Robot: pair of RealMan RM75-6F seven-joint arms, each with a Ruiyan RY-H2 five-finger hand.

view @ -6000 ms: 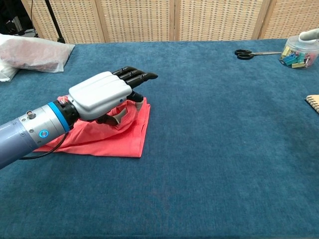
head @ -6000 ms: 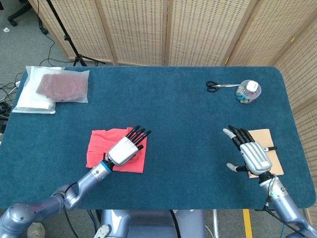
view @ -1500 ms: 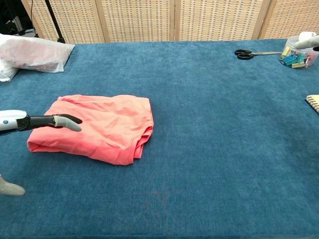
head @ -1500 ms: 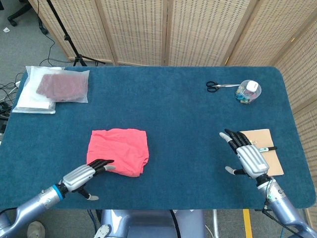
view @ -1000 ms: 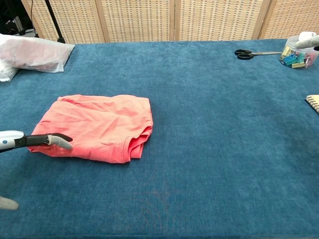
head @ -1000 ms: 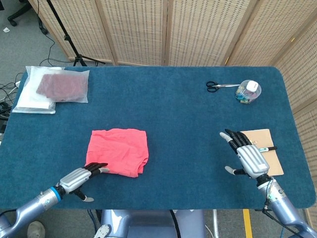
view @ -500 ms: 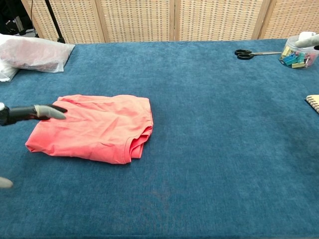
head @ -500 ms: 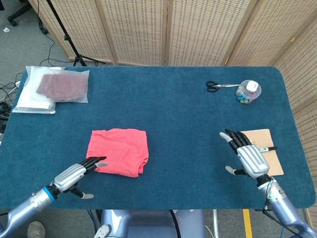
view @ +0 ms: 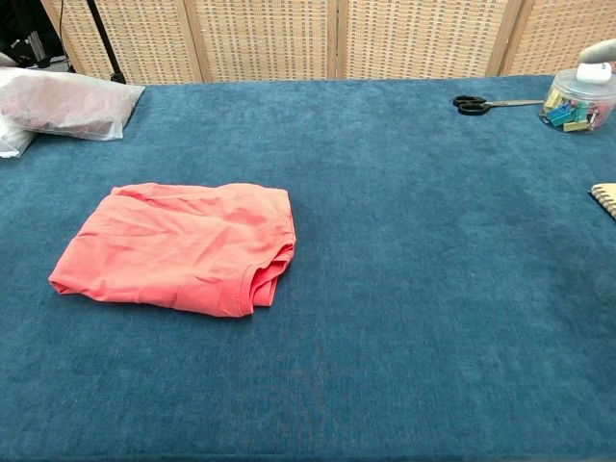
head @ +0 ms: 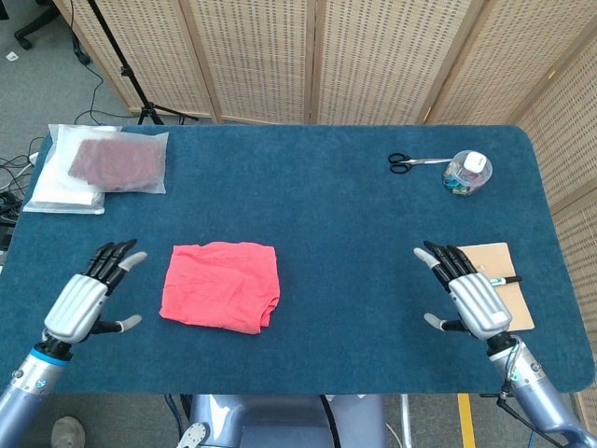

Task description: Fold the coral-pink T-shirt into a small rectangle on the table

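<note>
Toward the front-left part of the table (head: 336, 177) the coral-pink T-shirt (head: 222, 299) was found lying as a compact, roughly rectangular bundle, so the fold looked pretty much done. One messy bit was spotted in the chest view though: at the near right corner of the T-shirt (view: 178, 248) a layer was curled and bunched instead of lying flat.

What had just changed: half a second before, the left hand (head: 89, 297) was still reaching in at the shirt's front-left corner, and six seconds back it was pressed flat on top. By this moment it had been pulled off to the left edge of the table, well apart from the cloth, fingers spread and nothing held. It couldn't be seen in the chest view at all.

The right hand (head: 469, 295) was kept over by the right edge, fingers apart and empty too, just beside a tan notepad (head: 508, 282). Barely any shift was noticed there across the earlier frames.

With both hands withdrawn, it was judged that the folding was finished or very nearly, maybe one last tidy of that bunched corner being needed.

Scissors (head: 410, 162), a clear tub of clips (head: 466, 173) and a bagged garment (head: 110, 161) were left along the back edge
</note>
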